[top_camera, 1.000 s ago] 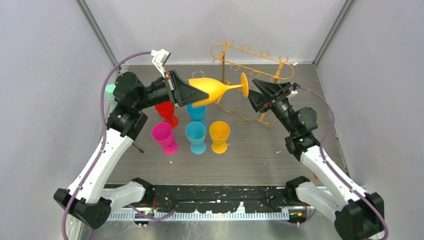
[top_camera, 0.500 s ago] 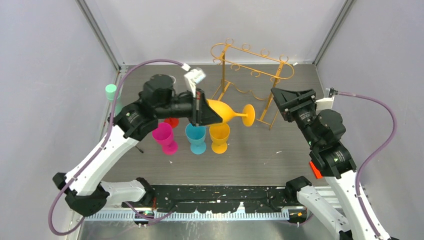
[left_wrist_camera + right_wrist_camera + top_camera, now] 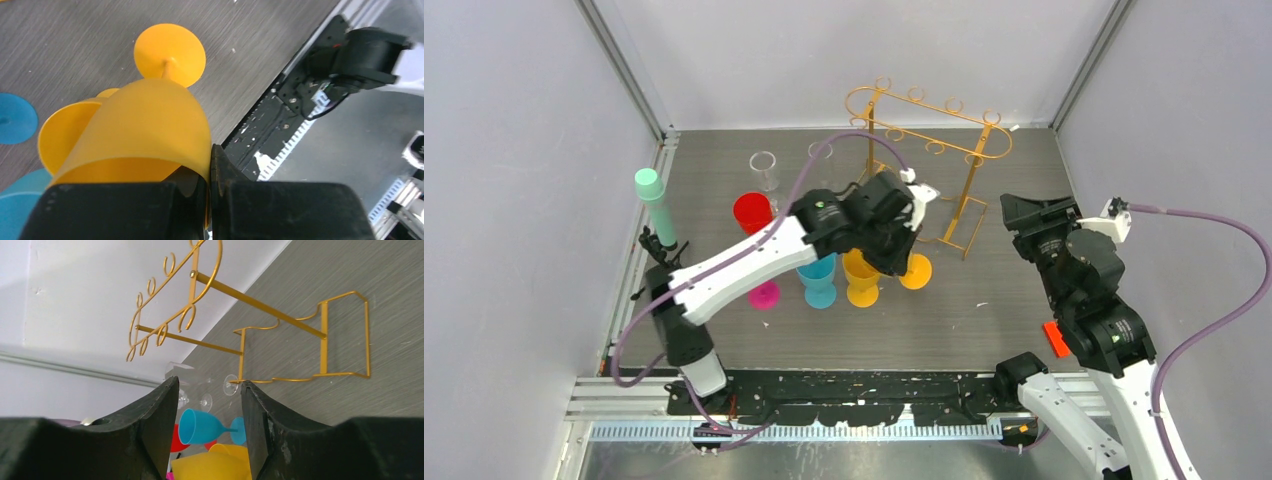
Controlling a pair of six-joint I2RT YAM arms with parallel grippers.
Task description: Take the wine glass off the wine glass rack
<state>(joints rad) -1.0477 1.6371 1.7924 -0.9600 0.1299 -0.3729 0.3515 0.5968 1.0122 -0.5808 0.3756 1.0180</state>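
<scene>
Orange wine glass [image 3: 145, 120] — translucent plastic; round foot w/ thin stem.

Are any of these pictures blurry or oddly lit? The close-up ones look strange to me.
Left wrist view: the left claw pinching the wine glass is dark and soft, and the background at right is blurred. Right wrist view: the right claw is a dim silhouette, the wine glass rack behind it crisp, the scene tilted. Top view: even light, soft shadows.

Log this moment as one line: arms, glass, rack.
left gripper: shut on orange translucent plastic wine glass, by bowl, foot toward table | gold wire wine glass rack: no glass hanging | right gripper: open, holds nothing
</scene>
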